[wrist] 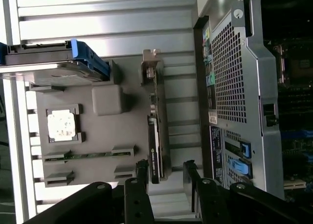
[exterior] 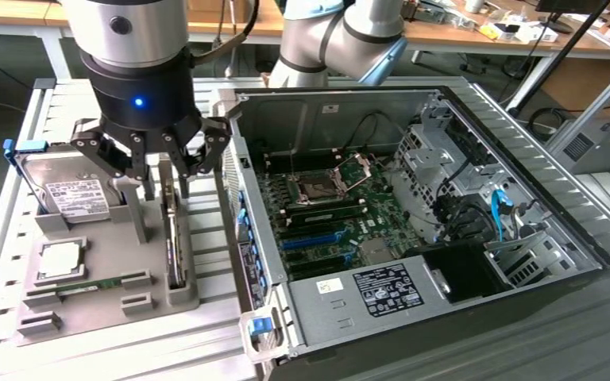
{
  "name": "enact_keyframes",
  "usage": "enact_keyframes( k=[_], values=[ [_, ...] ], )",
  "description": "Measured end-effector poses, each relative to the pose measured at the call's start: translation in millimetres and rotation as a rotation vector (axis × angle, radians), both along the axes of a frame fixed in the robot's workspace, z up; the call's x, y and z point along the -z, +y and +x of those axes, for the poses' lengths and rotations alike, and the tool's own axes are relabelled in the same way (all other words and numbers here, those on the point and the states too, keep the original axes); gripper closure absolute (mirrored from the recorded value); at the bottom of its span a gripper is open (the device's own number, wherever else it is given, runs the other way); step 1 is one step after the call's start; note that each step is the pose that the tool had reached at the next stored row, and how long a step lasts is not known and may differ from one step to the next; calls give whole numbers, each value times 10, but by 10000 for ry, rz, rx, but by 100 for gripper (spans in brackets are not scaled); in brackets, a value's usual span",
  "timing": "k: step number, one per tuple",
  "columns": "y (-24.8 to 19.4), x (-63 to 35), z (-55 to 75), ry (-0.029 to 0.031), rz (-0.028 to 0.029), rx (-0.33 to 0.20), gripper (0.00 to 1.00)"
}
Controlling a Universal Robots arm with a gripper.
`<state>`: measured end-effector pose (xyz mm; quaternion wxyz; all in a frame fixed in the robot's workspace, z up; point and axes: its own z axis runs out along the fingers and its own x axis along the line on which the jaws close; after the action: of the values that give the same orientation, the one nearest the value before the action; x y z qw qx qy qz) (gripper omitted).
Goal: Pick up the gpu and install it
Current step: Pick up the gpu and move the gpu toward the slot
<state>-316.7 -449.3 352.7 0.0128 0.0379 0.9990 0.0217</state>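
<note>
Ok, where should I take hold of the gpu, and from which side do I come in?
Probably from straight above, pinching the upper long edge across its two flat faces. The gpu stands on edge in a slot of the grey holder, with the computer case close beside it, so only that top edge is free. The open gripper hangs over it, one finger on each side.

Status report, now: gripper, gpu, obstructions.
Open gripper poised over the gpu, nothing held. Card on edge in the grey holder, beside the open case. Nothing seen blocking it.
</note>
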Motion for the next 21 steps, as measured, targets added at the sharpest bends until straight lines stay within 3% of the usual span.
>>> enact_keyframes(
  k=[21],
  values=[
    [0, 403, -36, -1, 0, -1, 58]
  ],
)
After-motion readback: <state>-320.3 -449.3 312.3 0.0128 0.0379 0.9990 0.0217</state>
